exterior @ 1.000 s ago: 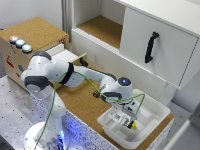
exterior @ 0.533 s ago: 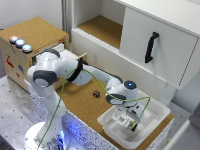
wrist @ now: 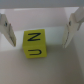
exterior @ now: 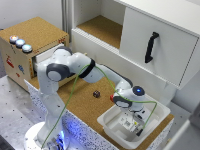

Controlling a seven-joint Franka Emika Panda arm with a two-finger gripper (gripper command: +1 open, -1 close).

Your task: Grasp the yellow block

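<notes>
A single Franka Panda arm is seen reaching down into a white tray (exterior: 112, 125) at the edge of a cork-topped worktop (exterior: 82, 102). The claw (wrist: 42, 31) is held released, its 2 fingers (wrist: 6, 29) spread apart on either side of the yellow block (wrist: 35, 43), with no contact visible. The yellow block is shown lying on the pale tray floor, between and just below the fingertips in the wrist view, its dark marks facing up. In the exterior view, the claw (exterior: 133, 121) is lowered inside the tray, and the block can be made out there as a small yellow spot. A small dark brown cube (exterior: 96, 93) is seen on the worktop, apart from the tray.
</notes>
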